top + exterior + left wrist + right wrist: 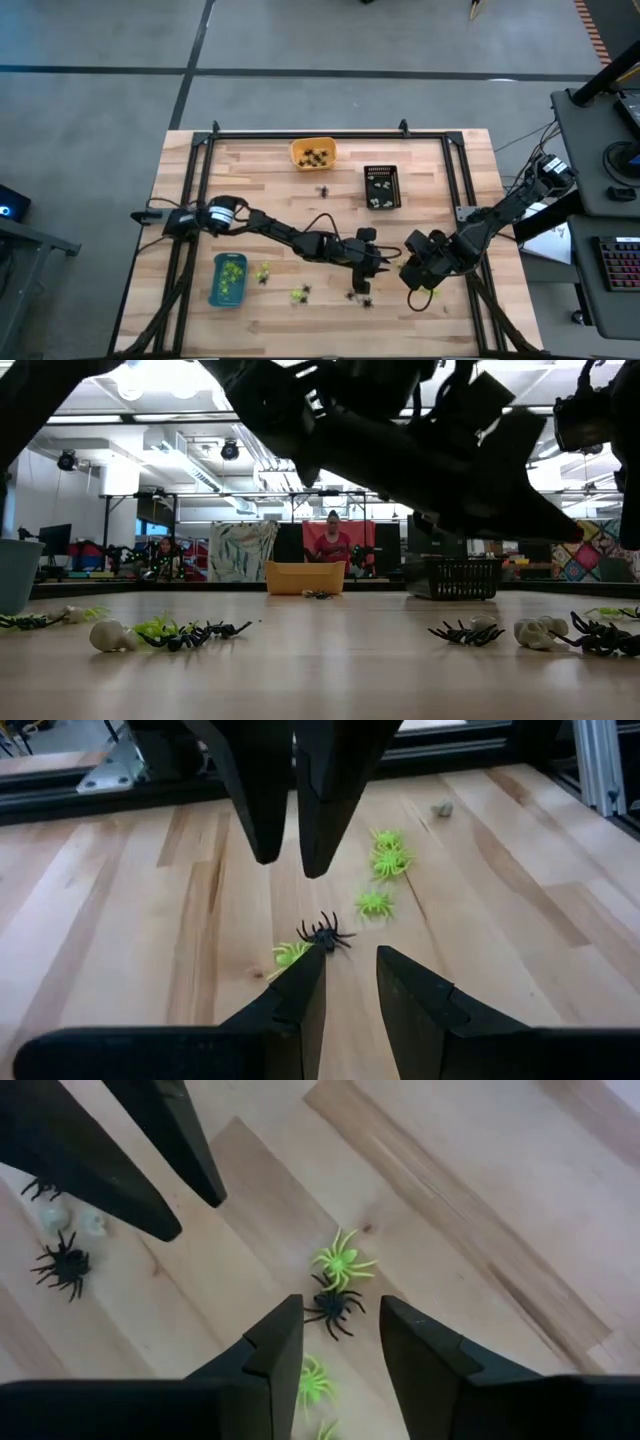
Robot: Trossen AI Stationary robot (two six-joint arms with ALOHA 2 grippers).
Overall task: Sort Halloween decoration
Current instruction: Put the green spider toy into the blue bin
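Near the front of the desk (330, 320), small toy bugs lay loose on the wood: a black spider (333, 1306), a green spider (343, 1262) just beside it, and little whitish bits (108, 636). The right hand (340, 1335) hung just over the black spider. Its fingers were a little apart and held nothing. The left hand (345, 985) was close beside it, pointing toward the same black spider. Its fingers were a little apart too, with nothing between them. On the left side sat a blue tray (228, 279) with green toys in it. Farther back stood a black tray (381, 186) with whitish toys inside. At the far edge sat an orange tray (313, 153) with black spiders in it. A person (332, 542) was in the room beyond the desk.
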